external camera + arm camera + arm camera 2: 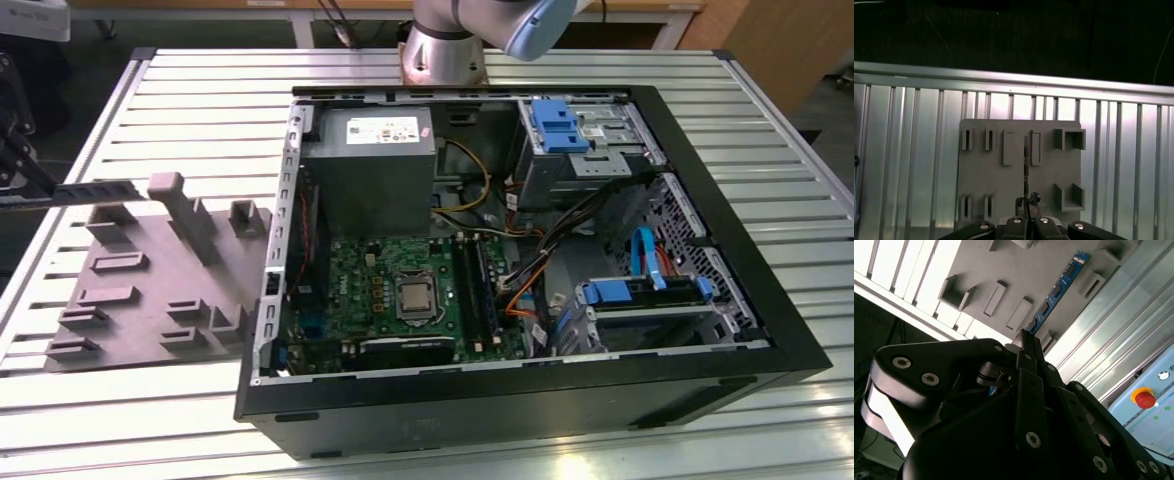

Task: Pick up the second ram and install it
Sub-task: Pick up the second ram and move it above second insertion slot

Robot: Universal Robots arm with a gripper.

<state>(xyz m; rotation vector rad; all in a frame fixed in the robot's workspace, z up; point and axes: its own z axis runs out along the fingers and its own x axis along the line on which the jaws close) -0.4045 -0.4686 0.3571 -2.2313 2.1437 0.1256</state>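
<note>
— Grip report: what's in the jaws?
— Jaws pinched tight on the second ram (1056, 292), with one end clamped in my gripper (1026, 338).
— Where's the stick sitting?
— Held out lengthwise over the grey fixture (1044, 180), edge-on above its slots, well apart from the computer case (534, 412).

A: Site type?
B: Robotics lab or workshop. Slatted metal table (160, 90), with a robot arm base (441, 50) standing at its far edge.
A: Other signs?
B: Open PC case (534, 410) lying flat, boards and cables exposed. Grey fixture (147, 290) just beside it. Red push button (1145, 399) on a pale panel in the second wrist view. Wood furniture (767, 40) behind the table.
</note>
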